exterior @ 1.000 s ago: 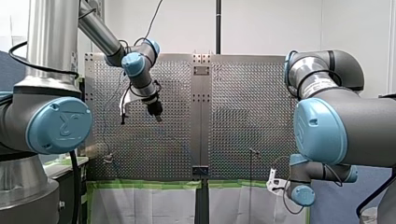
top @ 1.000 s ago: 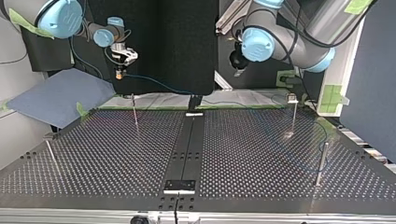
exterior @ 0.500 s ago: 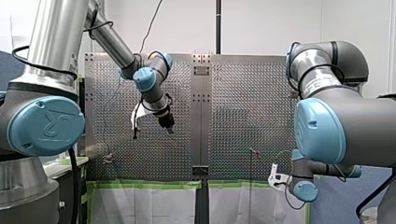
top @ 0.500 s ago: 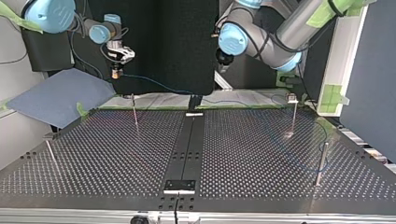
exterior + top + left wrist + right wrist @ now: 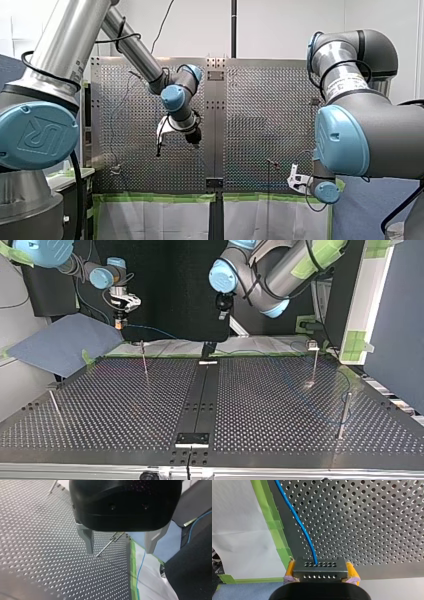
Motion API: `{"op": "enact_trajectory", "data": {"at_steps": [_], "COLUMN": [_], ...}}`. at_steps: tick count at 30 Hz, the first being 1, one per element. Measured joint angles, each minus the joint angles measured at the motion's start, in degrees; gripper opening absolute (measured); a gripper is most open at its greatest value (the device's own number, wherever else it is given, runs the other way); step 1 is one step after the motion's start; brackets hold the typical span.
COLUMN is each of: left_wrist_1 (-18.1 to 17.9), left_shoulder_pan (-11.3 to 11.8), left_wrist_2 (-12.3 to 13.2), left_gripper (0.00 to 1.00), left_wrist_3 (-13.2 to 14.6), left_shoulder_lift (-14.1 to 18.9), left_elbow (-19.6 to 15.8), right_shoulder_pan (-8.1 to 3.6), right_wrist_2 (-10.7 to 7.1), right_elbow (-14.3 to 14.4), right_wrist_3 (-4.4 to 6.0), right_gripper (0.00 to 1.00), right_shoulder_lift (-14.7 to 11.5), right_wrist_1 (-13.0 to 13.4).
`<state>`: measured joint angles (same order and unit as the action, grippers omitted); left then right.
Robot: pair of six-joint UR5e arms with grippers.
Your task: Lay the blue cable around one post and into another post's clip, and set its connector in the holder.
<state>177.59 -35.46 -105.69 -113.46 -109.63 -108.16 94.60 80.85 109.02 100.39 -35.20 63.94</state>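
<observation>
My right claw (image 5: 320, 572) pinches the connector (image 5: 320, 567) on the blue cable (image 5: 297, 517), my left claw (image 5: 120, 551) hangs open and empty, so I think looping a post (image 5: 144, 360) comes next.

Front and top views from opposite sides of the perforated table (image 5: 110, 405); wrist views close above

A plain white wall (image 5: 285, 30) stands beyond the far edge of the perforated table (image 5: 260, 125) in the front view, a dark pole (image 5: 233, 25) before it. White sheeting (image 5: 160, 220) hangs below the near edge — trimmed with green tape (image 5: 150, 198). The top view shows a black backdrop (image 5: 175, 285) and a grey-blue panel (image 5: 60, 342) off the table's left corner.
</observation>
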Motion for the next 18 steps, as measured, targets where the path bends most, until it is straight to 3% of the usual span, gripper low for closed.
{"op": "enact_trajectory", "data": {"at_steps": [8,18], "left_wrist_1": [-4.0,-8.8], "left_shoulder_pan": [-3.9,-4.4], "left_wrist_2": [-3.9,-3.4], "left_gripper": [1.0,1.0], "left_wrist_3": [1.4,1.4], "left_shoulder_lift": [-4.0,-8.8], "left_elbow": [0.1,2.1], "right_shoulder_pan": [0.3,0.83], "right_wrist_2": [-0.56,-1.13], "right_elbow": [0.0,0.0], "right_wrist_3": [0.12,0.17], "right_gripper": [0.0,0.0], "right_shoulder_lift": [0.0,0.0], "right_wrist_1": [0.1,0.0]}}
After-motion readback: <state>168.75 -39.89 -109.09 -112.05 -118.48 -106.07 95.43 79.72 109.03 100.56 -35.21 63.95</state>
